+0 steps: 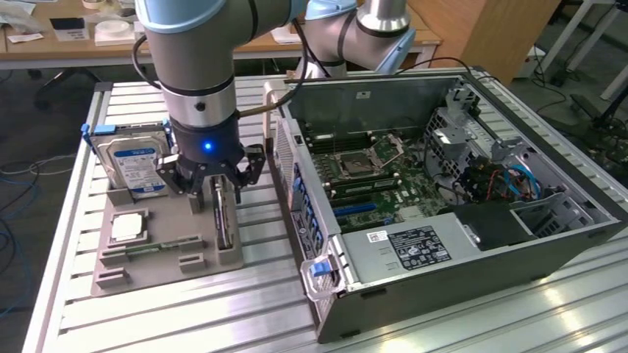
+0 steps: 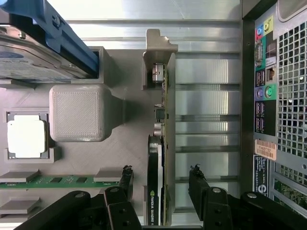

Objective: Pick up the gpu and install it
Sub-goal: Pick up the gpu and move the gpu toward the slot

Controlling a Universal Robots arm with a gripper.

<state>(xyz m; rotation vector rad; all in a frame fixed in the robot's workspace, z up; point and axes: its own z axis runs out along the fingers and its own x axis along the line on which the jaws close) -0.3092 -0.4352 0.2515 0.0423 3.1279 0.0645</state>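
Note:
The gpu (image 1: 226, 224) stands on its long edge in a slot of the grey holder tray (image 1: 157, 276), just at the exterior view's left of the open computer case (image 1: 442, 198). My gripper (image 1: 218, 187) hangs right over the card's middle part, open, with one finger on each side and not touching it. In the wrist view the gpu (image 2: 160, 143) runs straight between the black fingertips (image 2: 125, 178), with a gap on both sides of the gripper (image 2: 160, 179). The card's black shroud (image 2: 153, 191) faces one finger.
On the same tray sit a silver hard drive (image 1: 137, 165) with a blue-white label, a small square silver chip (image 1: 128, 226) and a green memory stick (image 1: 147, 251). The case lies open with its motherboard (image 1: 368, 176) exposed. A slatted metal table (image 1: 196, 323) carries everything.

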